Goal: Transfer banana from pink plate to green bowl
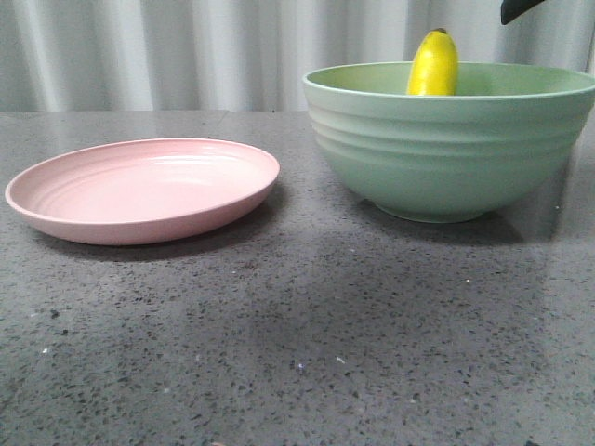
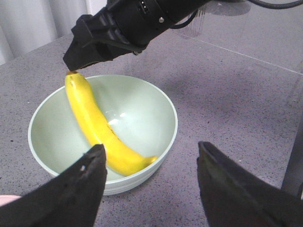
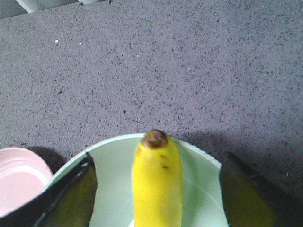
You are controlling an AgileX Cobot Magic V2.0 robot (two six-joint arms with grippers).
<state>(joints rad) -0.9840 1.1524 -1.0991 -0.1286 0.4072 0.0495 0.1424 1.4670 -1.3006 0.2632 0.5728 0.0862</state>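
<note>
The banana (image 1: 433, 63) stands tilted inside the green bowl (image 1: 446, 149), its dark tip poking above the far rim. In the left wrist view the banana (image 2: 97, 125) lies across the bowl (image 2: 142, 113) from rim to rim. My right gripper (image 3: 157, 158) hangs open just above the banana's upper end (image 3: 157, 184), one finger on each side and neither touching it. My left gripper (image 2: 150, 147) is open and holds nothing, near the bowl's side. The pink plate (image 1: 139, 190) sits to the left of the bowl with nothing on it.
The right arm's black body (image 2: 123, 28) reaches over the bowl, and a bit of it shows at the top right of the front view (image 1: 521, 9). A pale curtain (image 1: 186, 46) backs the grey speckled table (image 1: 297, 353).
</note>
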